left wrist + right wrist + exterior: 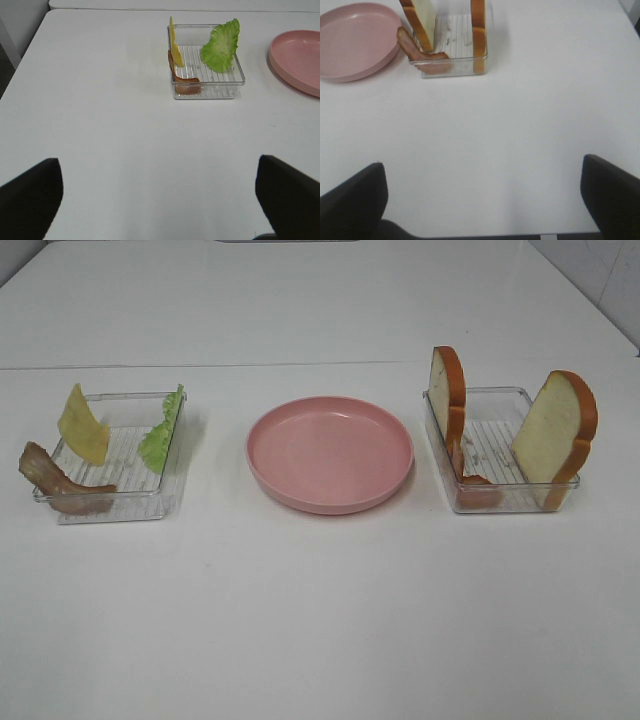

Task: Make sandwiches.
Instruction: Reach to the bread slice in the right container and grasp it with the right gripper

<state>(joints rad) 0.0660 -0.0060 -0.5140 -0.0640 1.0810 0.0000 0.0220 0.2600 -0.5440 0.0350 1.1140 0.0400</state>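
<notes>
White bread could be the first trouble: the two bread slices (555, 428) stand on edge in the right tray (500, 392), leaning on its walls. A bump may knock one flat or push the light tray across the counter (320, 620). One bacon strip (474, 480) lies low beside the bread and may be hard to pinch without hitting the tray wall. In the left tray (130, 397) the cheese (83, 425) and the lettuce (163, 435) are thin and lean up too. A second bacon strip (55, 480) hangs over that tray's corner, so it may slide out. No sandwich is made yet, and the pink plate (330, 453) between the trays is bare. The left gripper (160, 200) and the right gripper (482, 200) are both wide open and hold nothing. They hang over bare counter, well apart from the trays. The counter is white, smooth and a bit shiny, so things may slip on it. A seam runs across it behind the trays, and what look like pale wall tiles show in the far right corner.
</notes>
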